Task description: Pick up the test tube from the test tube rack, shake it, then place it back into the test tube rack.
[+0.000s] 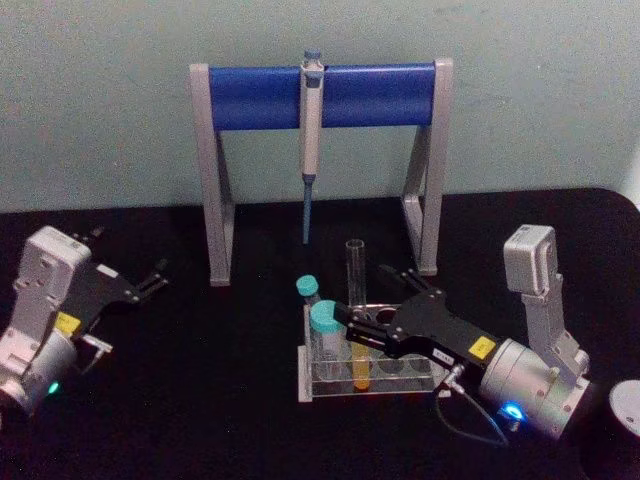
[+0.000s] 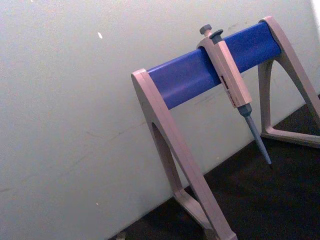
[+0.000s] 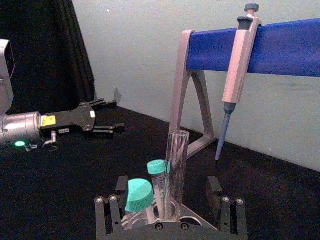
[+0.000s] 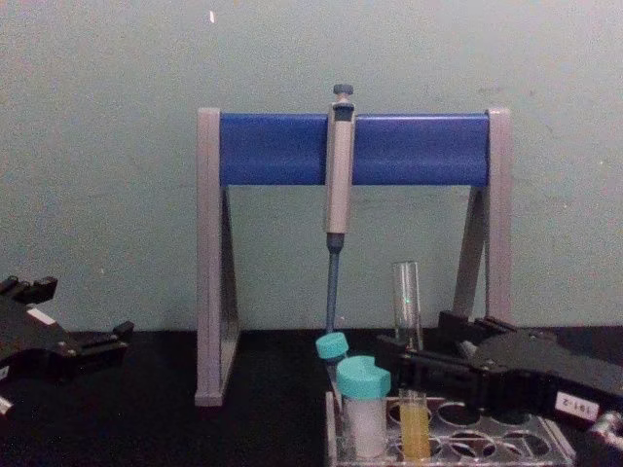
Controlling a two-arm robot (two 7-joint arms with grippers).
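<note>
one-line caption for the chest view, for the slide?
Right gripper open around the test tube standing in the test tube rack; left gripper idle.

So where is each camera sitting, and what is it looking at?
Head view: high up, looking down at the test tube rack; shows the left gripper and the right gripper open around the test tube.
Chest view: low, looking across the table at the pipette stand; both grippers at the edges.
Left wrist view: faces the wall and the pipette.
Right wrist view: looks past its own fingers at the tube, left gripper beyond.
All four share the stand and pipette.
</note>
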